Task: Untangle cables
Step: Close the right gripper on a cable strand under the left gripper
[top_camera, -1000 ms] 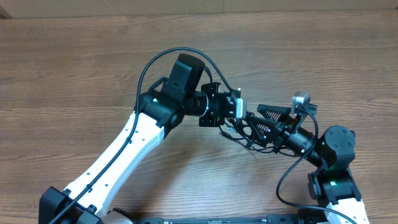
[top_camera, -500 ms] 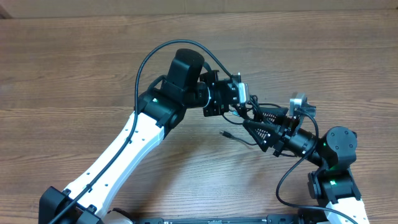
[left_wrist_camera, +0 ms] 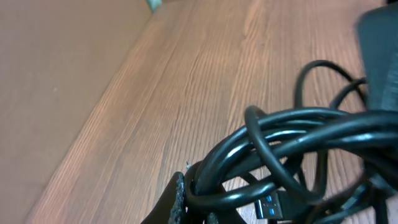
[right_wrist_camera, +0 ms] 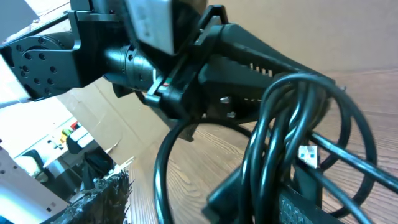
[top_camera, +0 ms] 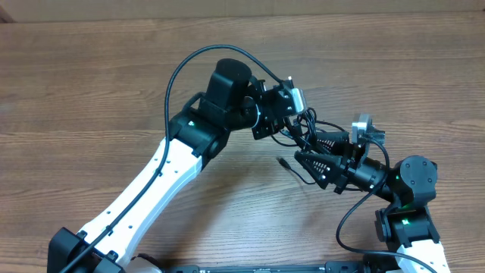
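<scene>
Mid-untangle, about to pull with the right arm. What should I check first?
1. Left tool shut on the cables: ok.
2. Right tool open: ok.
3. One strand seated inside the right tool: cannot tell.
4. Strands separated: not ok, loops cross in one bundle.
5. Loose plug outside both tools: ok.

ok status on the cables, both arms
left pincer shut on the cables. right pincer open, loops between its fingers. cables in one tangled bunch, a plug poking out.
</scene>
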Robot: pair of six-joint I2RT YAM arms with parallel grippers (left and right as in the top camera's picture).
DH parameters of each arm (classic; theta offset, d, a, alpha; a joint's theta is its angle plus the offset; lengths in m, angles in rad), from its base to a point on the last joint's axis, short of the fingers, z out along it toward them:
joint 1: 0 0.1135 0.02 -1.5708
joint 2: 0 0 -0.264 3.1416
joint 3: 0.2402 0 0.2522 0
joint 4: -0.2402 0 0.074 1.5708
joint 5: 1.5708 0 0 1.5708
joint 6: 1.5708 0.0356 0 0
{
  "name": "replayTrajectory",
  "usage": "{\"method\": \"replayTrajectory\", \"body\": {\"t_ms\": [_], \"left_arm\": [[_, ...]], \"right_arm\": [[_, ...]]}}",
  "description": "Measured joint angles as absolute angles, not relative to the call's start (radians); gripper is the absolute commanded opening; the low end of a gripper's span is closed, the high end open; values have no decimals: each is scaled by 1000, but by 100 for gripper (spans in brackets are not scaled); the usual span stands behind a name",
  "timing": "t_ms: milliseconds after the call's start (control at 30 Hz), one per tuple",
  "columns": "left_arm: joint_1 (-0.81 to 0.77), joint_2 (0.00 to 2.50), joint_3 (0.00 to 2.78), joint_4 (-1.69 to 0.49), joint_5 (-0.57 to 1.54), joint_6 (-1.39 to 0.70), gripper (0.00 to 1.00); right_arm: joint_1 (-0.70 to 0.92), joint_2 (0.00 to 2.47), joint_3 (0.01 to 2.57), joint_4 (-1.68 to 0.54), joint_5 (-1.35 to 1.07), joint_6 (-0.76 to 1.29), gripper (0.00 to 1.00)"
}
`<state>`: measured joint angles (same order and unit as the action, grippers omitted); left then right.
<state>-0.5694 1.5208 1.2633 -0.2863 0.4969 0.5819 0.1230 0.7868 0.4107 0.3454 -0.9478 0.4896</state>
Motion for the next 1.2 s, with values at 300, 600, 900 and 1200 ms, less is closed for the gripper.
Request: {"method": "replayTrajectory", "body": {"t_ms": [300, 600, 900, 1200], "left_arm": [[-576, 1521, 1263, -292, 396, 499, 4], [-574, 1521, 1263, -303, 355, 484, 4], [-596, 1521, 1263, -298, 423, 484, 4], [-678, 1521, 1263, -277, 427, 485, 4]], "right_arm": [[118, 791, 411, 349, -955, 494, 58], [118, 790, 411, 348, -970, 498, 57], [118, 790, 411, 350, -996, 501, 57], [120, 788, 411, 350, -1023, 505, 57]]}}
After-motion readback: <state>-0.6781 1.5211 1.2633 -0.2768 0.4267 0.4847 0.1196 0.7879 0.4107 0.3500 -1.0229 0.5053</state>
